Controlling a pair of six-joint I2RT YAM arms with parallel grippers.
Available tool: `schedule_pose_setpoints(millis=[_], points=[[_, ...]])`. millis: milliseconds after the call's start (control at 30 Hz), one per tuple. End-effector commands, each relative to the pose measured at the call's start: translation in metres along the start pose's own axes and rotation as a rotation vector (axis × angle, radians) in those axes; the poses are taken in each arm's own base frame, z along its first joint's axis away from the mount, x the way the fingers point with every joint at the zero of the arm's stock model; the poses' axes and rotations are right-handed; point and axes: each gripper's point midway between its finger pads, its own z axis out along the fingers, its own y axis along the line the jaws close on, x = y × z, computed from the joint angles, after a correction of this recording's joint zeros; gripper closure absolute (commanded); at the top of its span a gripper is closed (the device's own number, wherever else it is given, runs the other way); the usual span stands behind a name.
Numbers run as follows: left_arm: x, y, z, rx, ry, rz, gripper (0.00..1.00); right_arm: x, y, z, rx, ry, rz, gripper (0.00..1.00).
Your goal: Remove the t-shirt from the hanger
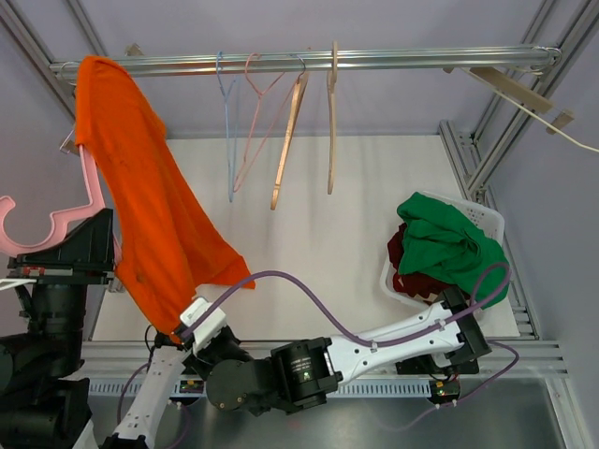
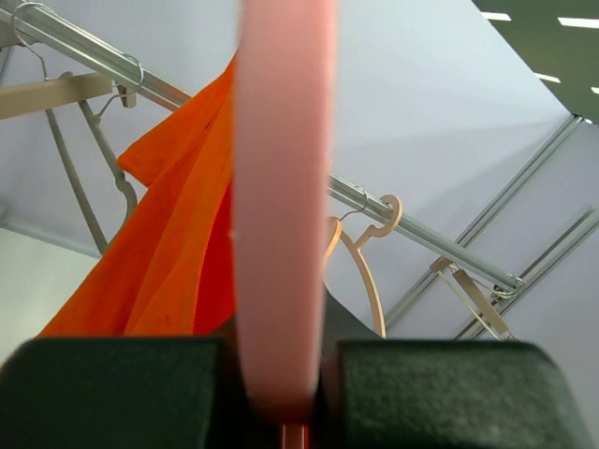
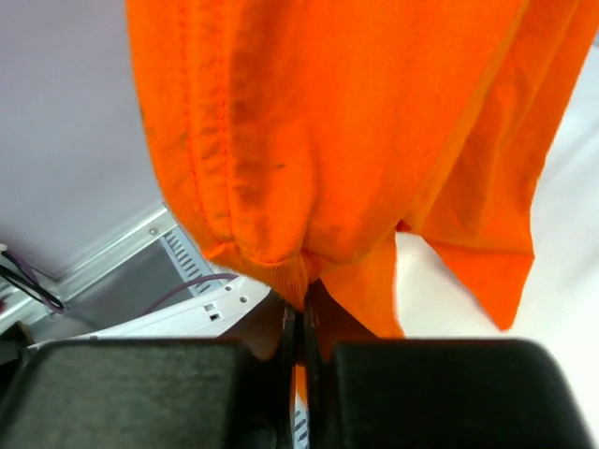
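The orange t-shirt (image 1: 150, 206) hangs from the pink hanger down toward the table's near left edge. The pink hanger (image 1: 56, 220) sticks out to its left, partly covered by the shirt. My left gripper (image 1: 98, 234) is shut on the pink hanger, which fills the gap between its jaws in the left wrist view (image 2: 281, 187), with the shirt (image 2: 178, 243) behind it. My right gripper (image 1: 182, 329) reaches across to the shirt's bottom edge. In the right wrist view it (image 3: 301, 327) is shut on the hem of the shirt (image 3: 328, 122).
A metal rail (image 1: 393, 59) runs across the back with several empty hangers (image 1: 290, 131) on it. A white basket (image 1: 489, 221) with green and dark red clothes (image 1: 445, 238) stands at the right. Frame posts rise at the right side.
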Motion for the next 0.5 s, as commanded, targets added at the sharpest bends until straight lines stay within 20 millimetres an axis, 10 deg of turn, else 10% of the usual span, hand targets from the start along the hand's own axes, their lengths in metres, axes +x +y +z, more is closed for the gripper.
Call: schedule_pose_setpoints(millis=[0,133,300,467], points=[[-0.023,-0.025,0.017,0.11,-0.101,-0.016,1.0,-0.021,-0.005,-0.02,0.004,-0.039,0.054,1.0],[-0.014,-0.023,0.029,0.124,-0.087,-0.027,1.0,-0.027,0.007,-0.051,-0.099,-0.059,0.036,1.0],[-0.038,-0.031,0.046,0.106,-0.13,0.026,1.0,0.02,0.026,-0.094,-0.242,0.056,-0.033,1.0],[-0.086,-0.084,0.034,0.245,-0.185,0.077,1.0,0.075,0.019,-0.115,-0.255,0.155,-0.112,1.0]])
